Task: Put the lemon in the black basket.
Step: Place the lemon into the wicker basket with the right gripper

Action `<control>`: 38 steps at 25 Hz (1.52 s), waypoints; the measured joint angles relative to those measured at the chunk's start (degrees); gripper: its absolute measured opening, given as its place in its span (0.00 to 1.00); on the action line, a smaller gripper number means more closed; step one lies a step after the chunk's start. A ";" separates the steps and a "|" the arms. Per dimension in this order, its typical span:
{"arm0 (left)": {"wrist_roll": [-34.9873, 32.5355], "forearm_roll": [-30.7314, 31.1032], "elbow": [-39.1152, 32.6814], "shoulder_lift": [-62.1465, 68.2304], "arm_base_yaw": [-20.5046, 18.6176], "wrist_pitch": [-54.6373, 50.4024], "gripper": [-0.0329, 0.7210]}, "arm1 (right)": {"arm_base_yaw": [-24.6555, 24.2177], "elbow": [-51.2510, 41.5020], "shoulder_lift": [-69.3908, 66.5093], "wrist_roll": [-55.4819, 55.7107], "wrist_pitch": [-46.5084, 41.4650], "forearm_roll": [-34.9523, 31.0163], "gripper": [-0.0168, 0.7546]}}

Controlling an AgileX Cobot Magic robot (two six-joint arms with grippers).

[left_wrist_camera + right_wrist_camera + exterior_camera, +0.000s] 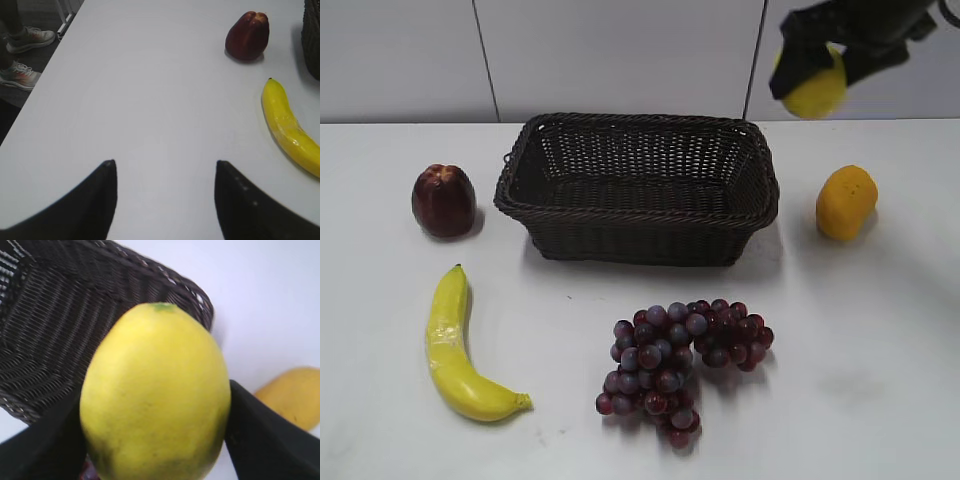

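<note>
The pale yellow lemon (815,88) is held high in the air at the upper right, clamped between my right gripper's (820,70) black fingers. In the right wrist view the lemon (155,395) fills the middle, with the black basket (60,325) above and to its left. The black basket (638,215) stands at the table's back centre and looks empty. The lemon is to the right of and above the basket's right end. My left gripper (162,167) is open and empty over bare table at the left.
An orange-yellow mango-like fruit (846,202) lies right of the basket. A dark red fruit (444,201) sits left of it, a banana (457,348) at front left, and a bunch of purple grapes (682,362) in front. A person's feet (22,55) stand off the table's left edge.
</note>
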State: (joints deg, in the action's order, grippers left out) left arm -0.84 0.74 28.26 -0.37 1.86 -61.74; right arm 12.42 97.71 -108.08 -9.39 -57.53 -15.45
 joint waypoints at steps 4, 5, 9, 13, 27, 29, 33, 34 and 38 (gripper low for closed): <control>0.00 0.00 0.00 0.00 0.00 0.00 0.65 | 5.93 7.58 -4.35 -0.04 2.49 0.39 0.74; 0.00 0.00 0.00 0.00 0.00 0.00 0.65 | 7.29 8.71 -5.83 -0.04 2.95 0.43 0.74; 0.00 0.00 0.00 0.00 0.00 0.00 0.65 | 11.42 11.28 -11.81 -0.06 6.14 0.81 0.74; 0.00 0.00 0.00 0.00 0.00 0.00 0.65 | 13.49 11.46 -17.16 -0.11 11.07 0.95 0.74; 0.00 0.00 0.00 0.00 0.00 0.00 0.65 | 13.88 11.56 -26.19 -0.17 14.06 -0.06 0.74; 0.00 0.00 0.00 0.00 0.00 0.00 0.65 | 13.88 11.56 -26.19 -0.17 13.93 -0.26 0.74; 0.00 0.00 0.00 0.00 0.00 0.00 0.65 | 13.88 11.56 -26.19 -0.17 12.19 -0.36 0.81; 0.00 0.00 0.00 0.00 0.00 0.00 0.65 | 13.88 11.56 -26.19 -0.17 11.75 -0.38 0.85; 0.00 0.00 0.00 0.00 0.00 0.00 0.65 | 13.88 11.62 -25.93 -0.17 10.08 -0.49 0.86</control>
State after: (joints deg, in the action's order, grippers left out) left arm -0.84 0.74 28.26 -0.37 1.86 -61.74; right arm 26.30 109.33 -134.01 -9.57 -47.45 -15.94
